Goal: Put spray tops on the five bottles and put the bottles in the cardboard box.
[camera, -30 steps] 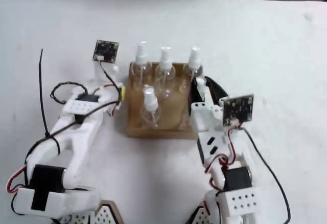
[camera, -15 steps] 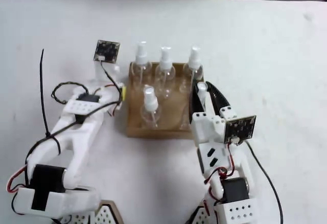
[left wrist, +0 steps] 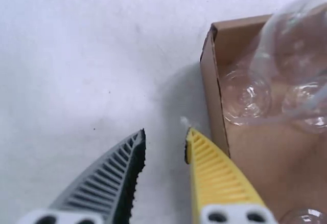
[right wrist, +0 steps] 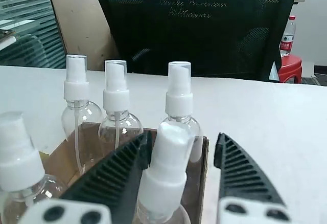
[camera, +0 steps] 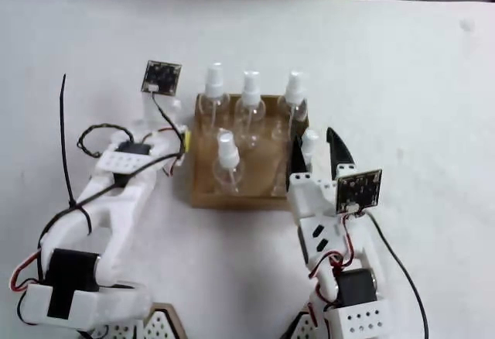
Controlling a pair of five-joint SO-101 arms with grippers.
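Note:
A shallow cardboard box point(camera: 247, 198) holds several clear bottles with white spray tops. Three stand along its far side point(camera: 250, 101); one stands near the front left point(camera: 227, 161). Another capped bottle point(camera: 308, 144) is at the box's near right corner, between the black fingers of my right gripper point(camera: 315, 150), which is open around its top without pinching it. In the right wrist view this spray top point(right wrist: 166, 175) stands between the fingers of the right gripper point(right wrist: 184, 136). My left gripper point(camera: 179, 142) rests on the table just left of the box, open and empty point(left wrist: 163, 142).
In the left wrist view the box's corner wall point(left wrist: 211, 96) is close beside the yellow finger point(left wrist: 214, 178). White tabletop point(camera: 402, 68) spreads around the box. A dark mesh chair back point(right wrist: 204, 24) stands beyond the table's far edge.
My right gripper has spread its fingers a little wider, still around the top of the bottle standing at the box's near right corner. The left arm has stayed put.

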